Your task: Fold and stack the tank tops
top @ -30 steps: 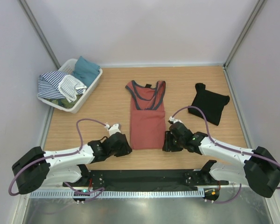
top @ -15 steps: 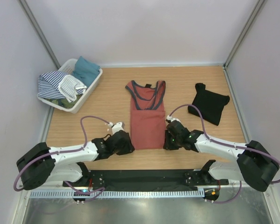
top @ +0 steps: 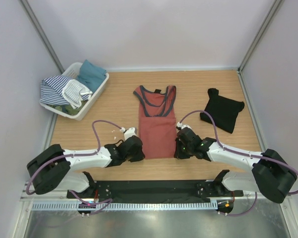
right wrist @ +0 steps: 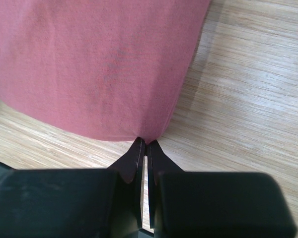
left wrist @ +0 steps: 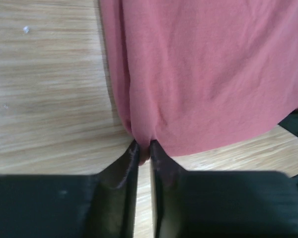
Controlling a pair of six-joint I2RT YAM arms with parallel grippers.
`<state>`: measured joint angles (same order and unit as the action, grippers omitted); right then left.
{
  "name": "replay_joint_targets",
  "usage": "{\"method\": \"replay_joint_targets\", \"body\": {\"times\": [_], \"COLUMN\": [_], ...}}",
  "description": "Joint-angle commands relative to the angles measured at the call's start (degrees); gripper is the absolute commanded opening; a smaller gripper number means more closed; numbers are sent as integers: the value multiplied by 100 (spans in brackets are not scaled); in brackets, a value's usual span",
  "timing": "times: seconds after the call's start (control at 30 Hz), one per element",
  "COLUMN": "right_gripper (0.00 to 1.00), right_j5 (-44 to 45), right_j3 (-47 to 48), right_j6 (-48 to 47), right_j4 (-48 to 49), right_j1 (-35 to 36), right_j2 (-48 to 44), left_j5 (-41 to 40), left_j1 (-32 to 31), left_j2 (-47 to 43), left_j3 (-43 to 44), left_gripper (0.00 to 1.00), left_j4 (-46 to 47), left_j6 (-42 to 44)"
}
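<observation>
Left end effector (left wrist: 144, 148): pinching the near left hem corner of the red top (top: 156, 126), jaws narrow with a fold of cloth showing between them.
Right end effector (right wrist: 144, 144): closing to almost nothing on the near right hem corner. The tips are meeting right at the cloth's edge, so the bite is looking thin.
Step in hand: gripping both near corners, most likely for carrying the hem away towards the straps. Both arms should be lifting together and level, keeping the hem taut — and the right grip is worth testing before rising.
Red top: lying flat and lengthwise in the middle of the bench (top: 198, 89), straps pointing to the far side.
Black top (top: 222, 111): lying folded at the far right, well apart.
Basket (top: 94, 99): holding other laundry at the far left.
Change since a second ago: the left arm is reaching further in, now touching the hem instead of standing beside it; both sets of jaws are narrowing from a wider gap.
</observation>
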<state>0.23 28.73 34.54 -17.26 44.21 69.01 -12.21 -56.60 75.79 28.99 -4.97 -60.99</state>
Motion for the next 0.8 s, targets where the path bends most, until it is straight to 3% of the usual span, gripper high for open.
{"method": "replay_joint_targets", "body": {"times": [0.0, 0.07, 0.23, 0.5, 0.77], "right_gripper": [4, 2, 1, 1, 1], "right_j5": [56, 56, 47, 320, 759], "right_j3": [230, 247, 317, 387, 1266], "right_j6": [-44, -36, 78, 658, 589], "right_j4": [38, -23, -453, -1305, -2554], "right_j1": [35, 35, 167, 1019, 1116], "right_j2": [-98, -125, -397, -1169, -1874], "left_j5": [60, 113, 201, 219, 175], "left_j1": [-9, -18, -201, -949, -958], "left_j2": [296, 261, -222, -608, -1592], "left_j3": [-34, 10, 36, 159, 905], "left_gripper": [12, 0, 0, 0, 0], "left_j4": [-302, -513, -1118, -1646, -2903], "left_j6": [184, 175, 105, -387, -238]}}
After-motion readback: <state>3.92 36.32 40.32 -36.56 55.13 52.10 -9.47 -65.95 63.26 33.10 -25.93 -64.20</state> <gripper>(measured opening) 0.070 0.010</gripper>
